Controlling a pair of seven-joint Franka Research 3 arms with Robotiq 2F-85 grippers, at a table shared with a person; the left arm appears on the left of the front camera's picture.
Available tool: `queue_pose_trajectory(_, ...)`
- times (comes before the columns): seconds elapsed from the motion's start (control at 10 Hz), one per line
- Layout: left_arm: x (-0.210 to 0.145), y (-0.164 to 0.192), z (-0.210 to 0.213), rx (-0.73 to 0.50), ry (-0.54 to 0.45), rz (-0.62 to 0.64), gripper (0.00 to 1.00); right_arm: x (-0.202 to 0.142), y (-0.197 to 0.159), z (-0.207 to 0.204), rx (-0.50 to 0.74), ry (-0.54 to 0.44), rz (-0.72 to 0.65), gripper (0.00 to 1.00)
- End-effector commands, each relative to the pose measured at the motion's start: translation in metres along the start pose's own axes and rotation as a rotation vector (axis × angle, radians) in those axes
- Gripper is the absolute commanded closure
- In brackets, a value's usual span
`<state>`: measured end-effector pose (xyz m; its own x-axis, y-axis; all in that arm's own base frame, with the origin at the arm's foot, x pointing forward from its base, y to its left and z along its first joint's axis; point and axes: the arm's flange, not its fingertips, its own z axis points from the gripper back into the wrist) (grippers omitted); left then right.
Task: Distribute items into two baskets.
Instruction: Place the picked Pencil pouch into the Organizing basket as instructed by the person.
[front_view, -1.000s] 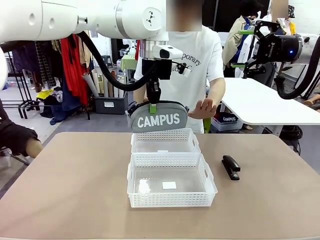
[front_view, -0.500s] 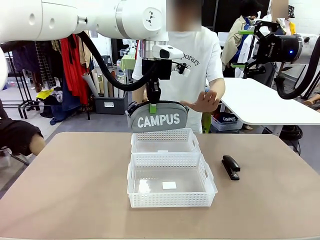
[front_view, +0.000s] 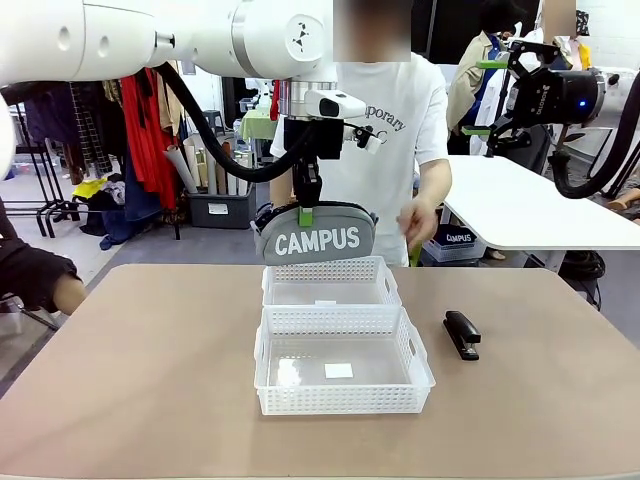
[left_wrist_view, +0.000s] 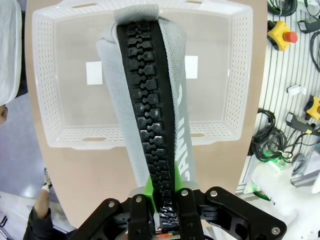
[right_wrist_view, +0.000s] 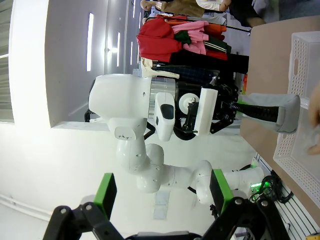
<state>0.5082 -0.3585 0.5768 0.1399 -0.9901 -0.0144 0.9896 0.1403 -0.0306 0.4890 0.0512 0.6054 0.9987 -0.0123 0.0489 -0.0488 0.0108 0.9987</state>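
My left gripper (front_view: 305, 213) is shut on the zip edge of the grey CAMPUS pouch (front_view: 317, 239), which hangs just above the two baskets. From the left wrist, the pouch (left_wrist_view: 150, 120) dangles over where the two baskets meet, its black zip facing the camera and clamped between the green pads (left_wrist_view: 148, 186). The nearer, wider basket (front_view: 343, 362) holds nothing. A small black stapler (front_view: 462, 333) lies on the table to the right of the baskets. My right gripper (front_view: 492, 98) is raised high at the far right, open and holding nothing, its green fingers (right_wrist_view: 105, 191) spread wide.
A person in a white T-shirt (front_view: 395, 150) stands at the far side, one hand (front_view: 416, 222) lowered beside the pouch. The brown table (front_view: 140, 380) has free room on both sides of the baskets. A second white table (front_view: 520, 205) stands behind at right.
The person's hand has dropped from beside the pouch's right end to lower, near the table edge. Both arms and the pouch are unmoved.
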Motion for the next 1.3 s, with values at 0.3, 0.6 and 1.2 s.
queue_pose_trajectory(0.3,-0.001,-0.0007,0.0029,0.01,0.007,-0.004,1.0,-0.0004,0.0018,0.0002,0.001,0.0,0.003,0.0)
queue_pose_trajectory(0.6,-0.001,-0.0007,0.0029,0.01,0.007,-0.004,1.0,-0.0004,0.0018,0.0002,0.001,0.0,0.003,0.0)
queue_pose_trajectory(1.2,0.0,0.0,0.0,0.0,0.0,0.0,1.0,-0.0004,0.0018,0.0002,0.001,0.0,0.003,0.0)
